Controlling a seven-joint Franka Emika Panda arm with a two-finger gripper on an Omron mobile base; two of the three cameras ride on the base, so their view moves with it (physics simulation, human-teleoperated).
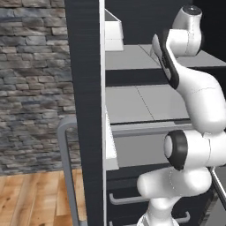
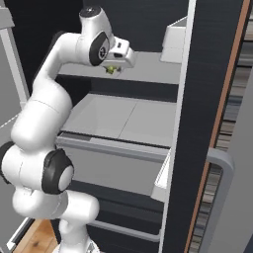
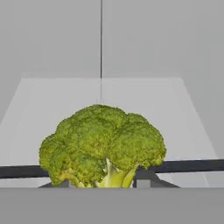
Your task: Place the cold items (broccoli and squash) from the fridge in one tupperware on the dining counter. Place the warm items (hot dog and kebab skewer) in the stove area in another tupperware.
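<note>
The broccoli (image 3: 103, 146), a green floret with a pale stalk, sits low in the hand view over a pale grey shelf (image 3: 105, 94) of the fridge (image 1: 84, 88). My gripper (image 3: 104, 183) is shut on it, a fingertip on each side of the stalk. In the right base view the arm reaches into the open fridge (image 2: 212, 99), and the gripper (image 2: 112, 69) hangs just above the upper shelf (image 2: 153, 66) with a bit of green broccoli (image 2: 111, 69) under the hand. The squash, both tupperware, the dining counter, the hot dog, the kebab skewer and the stove area are out of view.
A white door bin (image 1: 112, 31) (image 2: 173, 42) hangs at upper-shelf height. A wider middle shelf (image 1: 141, 103) (image 2: 123, 118) lies below, with drawers (image 1: 132, 198) under it. The open doors carry grey bar handles (image 1: 66, 167) (image 2: 225, 197). A stone wall (image 1: 31, 88) stands to the left.
</note>
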